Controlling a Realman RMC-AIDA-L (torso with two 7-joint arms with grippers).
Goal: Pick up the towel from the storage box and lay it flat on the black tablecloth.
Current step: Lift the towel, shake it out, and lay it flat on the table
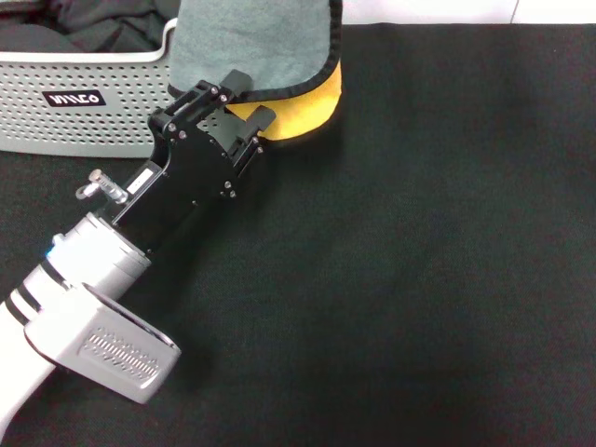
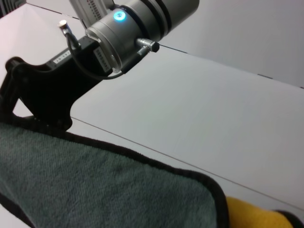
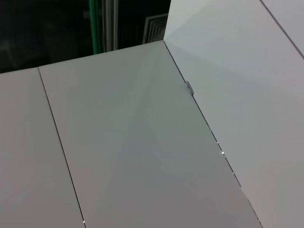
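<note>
left gripper (image 1: 250, 105) open at towel (image 1: 261, 56) edge | beside storage box (image 1: 93, 102) | above black tablecloth (image 1: 419, 261)

Towel (image 1: 265, 47) and storage box (image 1: 84, 102) cropped at bench's far left edge; left gripper (image 1: 244, 114) fingertips visible at towel edge; right gripper outside head view.

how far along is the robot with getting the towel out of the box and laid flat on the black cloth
Partly done. The towel is out of the storage box, hanging beside it with its lower fold at the black tablecloth. In hand: the left end effector is at the towel's trimmed edge; it isn't gripping yet. Left: spreading it flat. The right end effector is out of the head view.
</note>
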